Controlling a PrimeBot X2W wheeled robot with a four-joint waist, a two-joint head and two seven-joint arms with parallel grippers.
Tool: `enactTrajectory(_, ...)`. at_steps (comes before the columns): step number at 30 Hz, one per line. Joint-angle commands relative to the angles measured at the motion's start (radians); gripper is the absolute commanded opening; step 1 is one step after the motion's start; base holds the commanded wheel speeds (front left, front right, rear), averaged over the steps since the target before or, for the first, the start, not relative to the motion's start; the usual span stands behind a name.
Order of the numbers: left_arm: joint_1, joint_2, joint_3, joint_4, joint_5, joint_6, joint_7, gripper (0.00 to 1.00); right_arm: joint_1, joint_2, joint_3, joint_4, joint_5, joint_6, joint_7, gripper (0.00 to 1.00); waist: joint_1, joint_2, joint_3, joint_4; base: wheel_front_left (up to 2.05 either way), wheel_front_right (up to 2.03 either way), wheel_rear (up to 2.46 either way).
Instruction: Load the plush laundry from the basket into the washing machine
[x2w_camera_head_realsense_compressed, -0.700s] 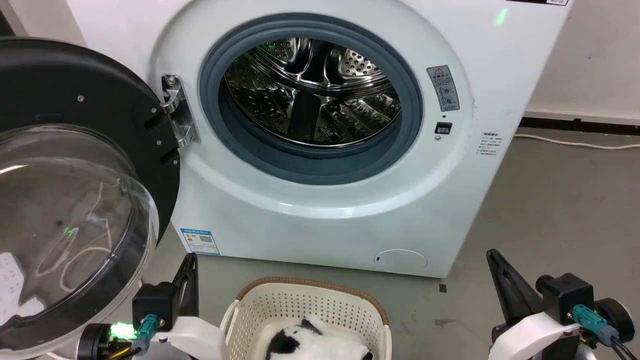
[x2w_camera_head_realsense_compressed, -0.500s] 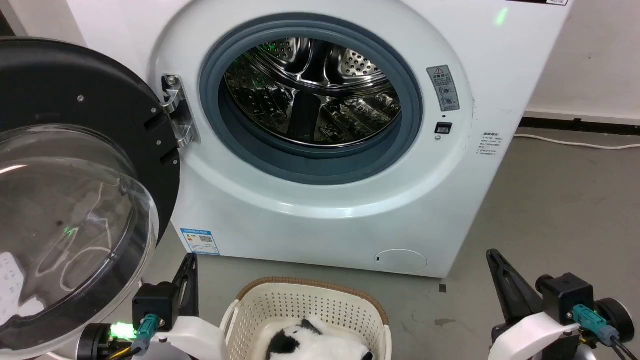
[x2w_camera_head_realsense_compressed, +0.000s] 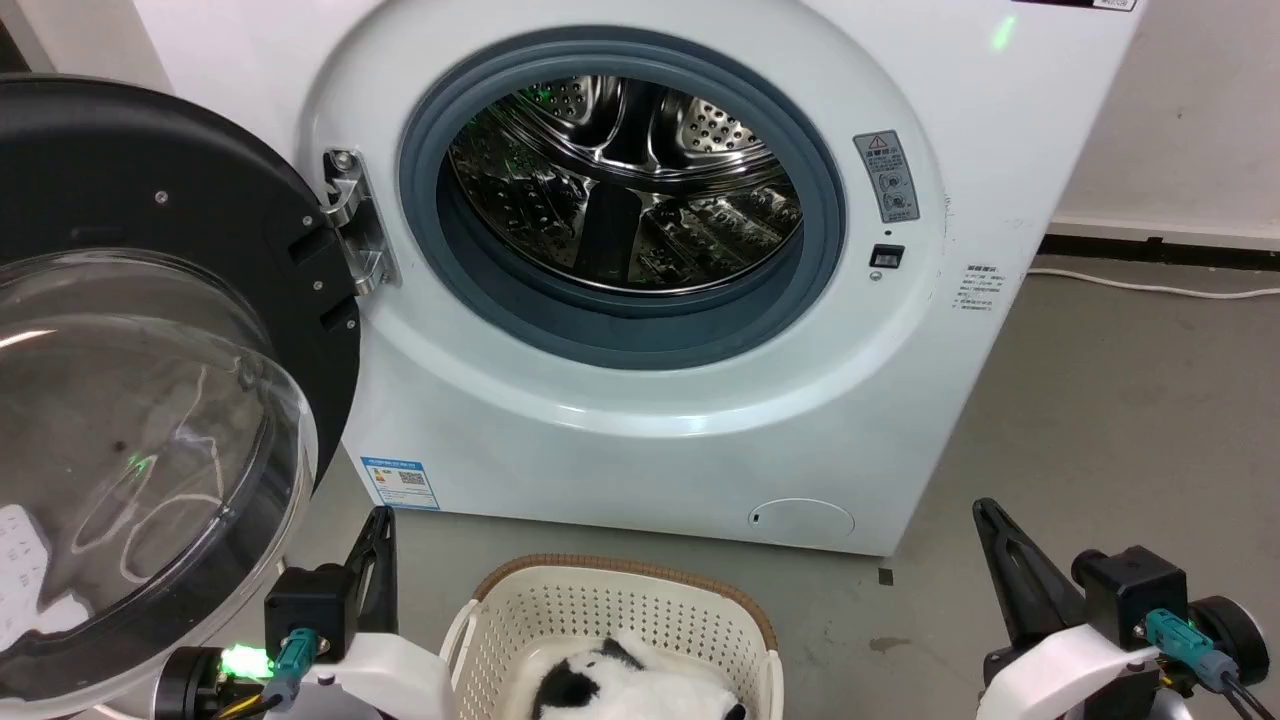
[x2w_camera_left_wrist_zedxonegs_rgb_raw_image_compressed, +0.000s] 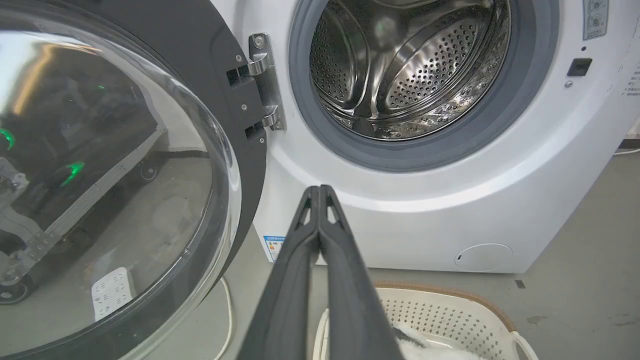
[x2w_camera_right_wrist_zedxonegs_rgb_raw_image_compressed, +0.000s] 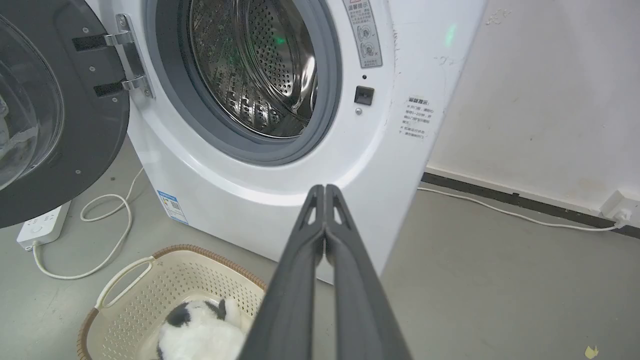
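While the dark-fingered left gripper (x2w_camera_left_wrist_zedxonegs_rgb_raw_image_compressed: 318, 190) and right gripper (x2w_camera_right_wrist_zedxonegs_rgb_raw_image_compressed: 325, 189) are hovering pressed together, the fluffy black-and-white plush toy (x2w_camera_head_realsense_compressed: 630, 688) is lying low between them, nearer the left.

Black-and-white plush laundry (x2w_camera_head_realsense_compressed: 630, 685) in cream basket (x2w_camera_head_realsense_compressed: 600, 600), washing machine (x2w_camera_head_realsense_compressed: 640, 420) door open

warning triangle sticker (x2w_camera_head_realsense_compressed: 886, 176) on washing machine (x2w_camera_head_realsense_compressed: 640, 460), lettering unreadable
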Motion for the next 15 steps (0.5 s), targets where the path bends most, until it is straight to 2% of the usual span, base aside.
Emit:
enactTrajectory(1,-0.015,0.0,0.0,-0.004,0.003,0.003,0.0,0.0,-0.012,0.003,-0.001,0.002,-0.008,-0.001,0.0,0.0,0.0,-0.0001,0.0,0.0,0.0,0.0,0.0)
enactTrajectory(12,-0.015,0.0,0.0,-0.004,0.003,0.003,0.0,0.0,-0.012,0.003,-0.001,0.002,-0.008,-0.001,0.0,0.0,0.0,-0.0001,0.0,0.0,0.0,0.0,0.0)
enactTrajectory(13,0.0,0.0,-0.001,0.0,0.0,0.0,0.0,1.0,0.0,0.0,0.0,0.0,0.0,0.0,0.0,1.0,0.0,-0.0001,0.0,0.0,0.0,0.0,0.0)
enactTrajectory(14,0.0,0.0,-0.001,0.0,0.0,0.0,-0.001,0.0,0.0,0.0,0.0,0.0,0.001,0.0,-0.001,0.0,0.0,-0.0001,0.0,0.0,0.0,0.0,0.0)
enactTrajectory(15,0.001,0.0,-0.001,0.001,0.0,0.0,0.0,1.0,0.0,0.0,0.0,0.0,0.001,0.0,0.0,1.0,0.0,-0.0001,0.0,0.0,0.0,0.0,0.0)
